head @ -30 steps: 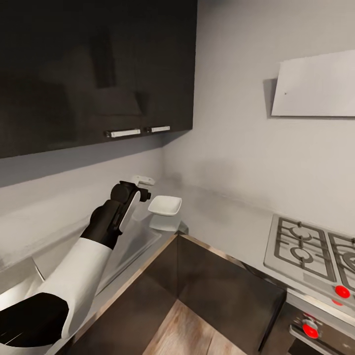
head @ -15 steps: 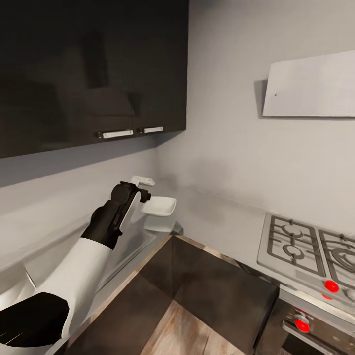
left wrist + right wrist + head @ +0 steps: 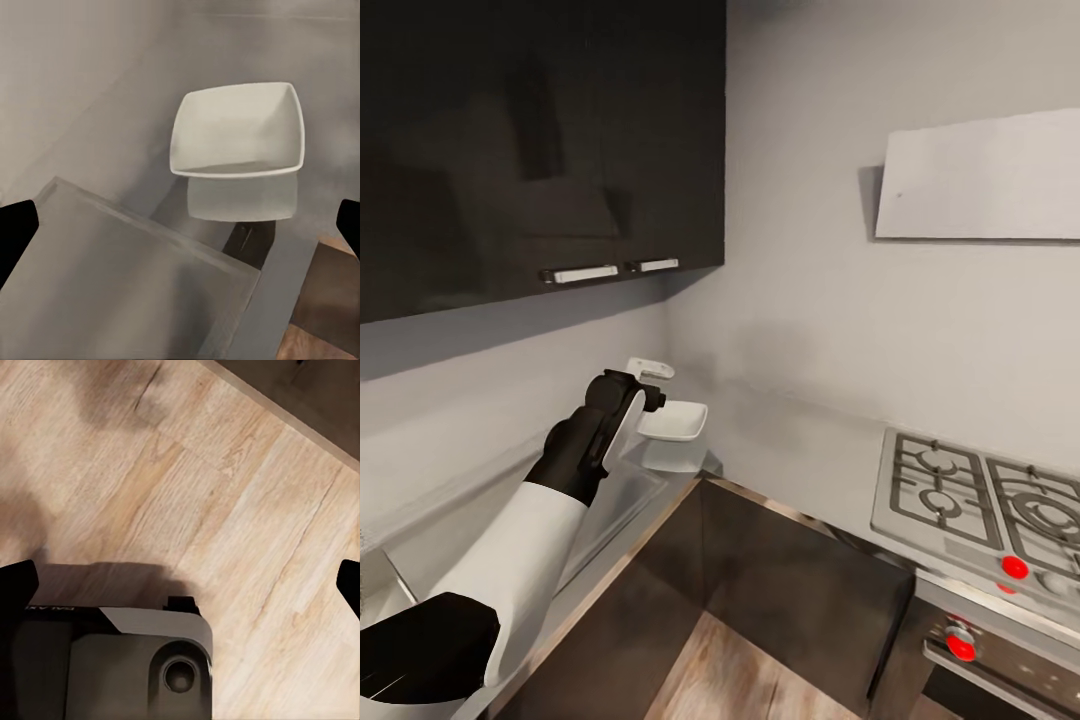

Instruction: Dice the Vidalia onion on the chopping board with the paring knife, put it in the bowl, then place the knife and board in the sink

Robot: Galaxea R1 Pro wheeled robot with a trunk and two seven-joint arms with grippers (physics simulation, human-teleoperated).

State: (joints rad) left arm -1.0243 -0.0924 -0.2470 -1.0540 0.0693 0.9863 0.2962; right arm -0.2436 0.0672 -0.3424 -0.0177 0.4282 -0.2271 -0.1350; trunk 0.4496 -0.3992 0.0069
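The white square bowl [image 3: 676, 421] [image 3: 237, 132] stands empty on the grey countertop [image 3: 800, 450] near its inner corner. My left gripper [image 3: 650, 385] [image 3: 181, 225] hovers just short of the bowl and above it. It is open, and its black fingertips [image 3: 15, 229] are spread wide with nothing between them. My right gripper [image 3: 180, 585] hangs open over the wooden floor [image 3: 225, 472], above my own dark base [image 3: 112, 667]. The Vidalia onion, the paring knife and the chopping board are out of view, and only part of the sink is in view.
A flat grey raised panel [image 3: 112, 285] [image 3: 625, 495] lies on the counter beside the bowl. A gas hob [image 3: 970, 500] with red knobs is at the right. Dark wall cabinets [image 3: 540, 140] hang above the left arm, with dark cabinet fronts [image 3: 790, 590] below the counter.
The camera has moved, so the whole picture has slid to the left. The bowl now sits closer to my left gripper in the head view. The gripper stays open.
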